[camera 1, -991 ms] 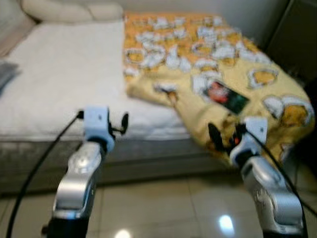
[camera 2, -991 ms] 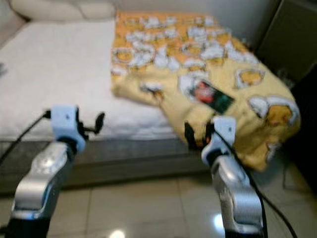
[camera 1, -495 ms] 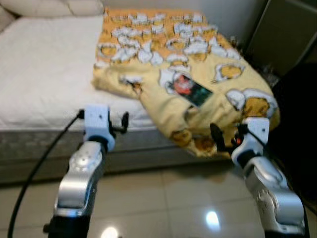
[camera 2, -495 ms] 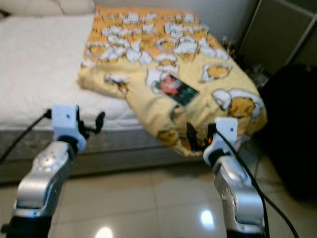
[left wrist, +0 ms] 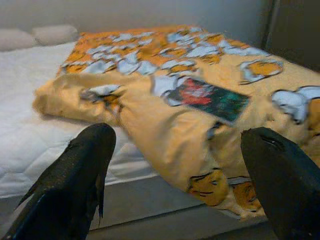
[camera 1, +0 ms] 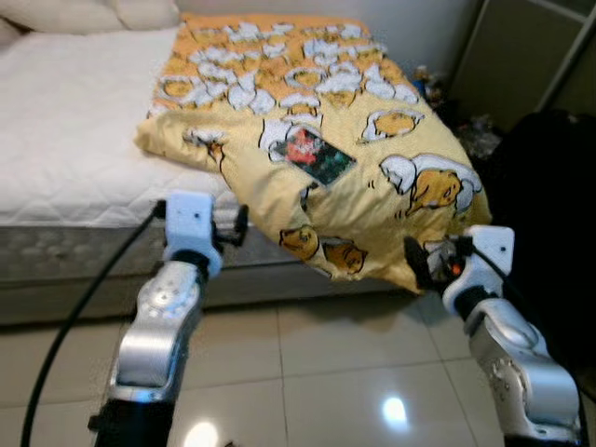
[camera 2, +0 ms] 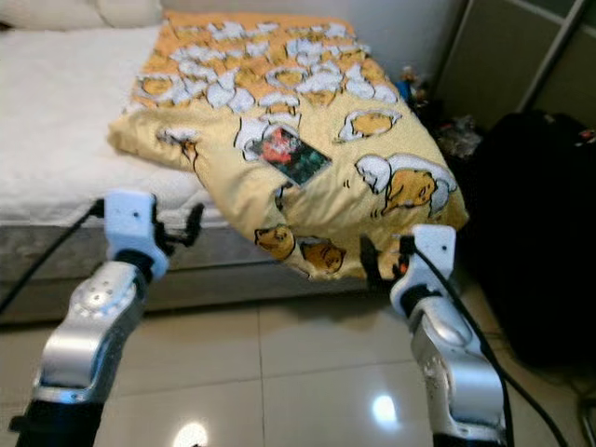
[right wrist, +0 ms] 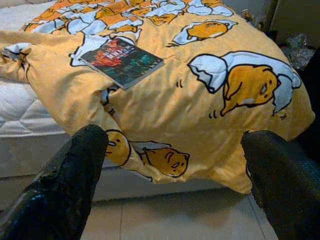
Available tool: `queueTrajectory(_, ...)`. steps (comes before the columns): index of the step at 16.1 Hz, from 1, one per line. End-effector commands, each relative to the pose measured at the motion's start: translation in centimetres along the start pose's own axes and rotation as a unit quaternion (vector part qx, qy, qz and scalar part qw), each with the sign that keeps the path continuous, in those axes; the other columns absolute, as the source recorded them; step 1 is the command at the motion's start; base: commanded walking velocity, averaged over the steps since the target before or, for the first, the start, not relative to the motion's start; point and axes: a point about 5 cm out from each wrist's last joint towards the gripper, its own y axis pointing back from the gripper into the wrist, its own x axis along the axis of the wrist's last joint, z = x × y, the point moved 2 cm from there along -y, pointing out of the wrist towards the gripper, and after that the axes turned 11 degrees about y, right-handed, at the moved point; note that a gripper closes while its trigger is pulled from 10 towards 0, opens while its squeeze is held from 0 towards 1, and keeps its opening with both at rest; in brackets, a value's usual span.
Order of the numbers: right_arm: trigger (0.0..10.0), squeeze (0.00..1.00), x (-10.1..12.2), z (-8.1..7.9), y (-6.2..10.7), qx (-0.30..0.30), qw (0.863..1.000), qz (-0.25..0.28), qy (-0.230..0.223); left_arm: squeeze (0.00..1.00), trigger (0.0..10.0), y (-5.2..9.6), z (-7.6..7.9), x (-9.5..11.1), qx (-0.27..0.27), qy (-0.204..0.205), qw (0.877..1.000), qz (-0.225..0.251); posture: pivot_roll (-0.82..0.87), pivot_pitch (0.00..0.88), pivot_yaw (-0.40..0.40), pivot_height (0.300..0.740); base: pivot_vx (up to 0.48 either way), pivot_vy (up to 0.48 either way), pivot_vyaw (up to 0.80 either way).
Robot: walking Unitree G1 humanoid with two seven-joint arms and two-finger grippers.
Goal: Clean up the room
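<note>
A yellow blanket (camera 1: 354, 140) printed with cartoon figures lies rumpled over the right part of a white bed (camera 1: 65, 140) and hangs off its front corner. A dark book (camera 1: 315, 155) with a red and green cover rests flat on the blanket. My left gripper (camera 1: 233, 226) is open, held in the air before the bed's front edge, left of the hanging blanket. My right gripper (camera 1: 424, 264) is open too, low beside the blanket's drooping corner. Both wrist views look at the book (right wrist: 121, 55) between wide-apart fingers (left wrist: 75, 185).
Cream pillows (camera 1: 93, 11) sit at the head of the bed. A large black bag (camera 2: 531, 223) stands on the floor at the right, with small clutter (camera 1: 480, 130) behind it near a dark cabinet (camera 1: 521, 56). Glossy beige tiles (camera 1: 307, 372) cover the floor ahead.
The camera has swung right and the picture has sharpened: bed and blanket slid left in view, and the black bag came into sight. Both arms keep the same open pose.
</note>
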Motion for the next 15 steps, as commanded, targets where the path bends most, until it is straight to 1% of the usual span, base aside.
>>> queueTrajectory(1, 10.0, 0.00, 0.08, -0.07, -0.03, 0.001, 1.000, -0.001, -0.007, 0.82, 10.0, -0.06, 0.03, 0.11, -0.004, -0.010, 1.000, 0.003, -0.03, 0.000, -0.007, 0.740, 0.386, 0.000, 0.00)
queueTrajectory(7, 10.0, 0.00, -0.22, 0.49, -0.04, -0.009, 1.000, -0.011, -0.007, 0.83, 10.0, 0.05, 0.17, -0.06, -0.009, -0.014, 1.000, 0.006, -0.02, 0.000, -0.020, 0.740, 0.403, 0.000, 0.00)
queueTrajectory(9, 10.0, 0.00, -0.26, 0.40, -0.05, -0.010, 1.000, -0.011, -0.007, 0.83, 10.0, 0.11, 0.05, -0.08, -0.009, -0.014, 1.000, 0.006, -0.02, 0.000, -0.020, 0.740, 0.411, 0.000, 0.00)
queueTrajectory(12, 10.0, 0.00, -0.18, -0.05, -0.11, 0.005, 1.000, -0.010, 0.014, 0.83, 10.0, 0.10, 0.01, -0.15, -0.012, -0.014, 1.000, 0.006, -0.03, 0.000, -0.013, 0.740, 0.410, 0.000, 0.00)
queueTrajectory(14, 10.0, 0.00, -0.25, -0.30, -0.13, 0.008, 1.000, -0.011, 0.025, 0.83, 10.0, 0.09, 0.04, -0.19, -0.016, -0.016, 1.000, 0.005, -0.02, 0.000, -0.010, 0.740, 0.412, 0.000, 0.80)
queueTrajectory(15, 10.0, 0.00, -0.36, -0.40, -0.09, 0.008, 1.000, -0.012, 0.022, 0.83, 10.0, 0.13, 0.04, -0.24, -0.017, -0.016, 1.000, 0.004, -0.02, 0.000, -0.008, 0.740, 0.405, 0.000, 0.80)
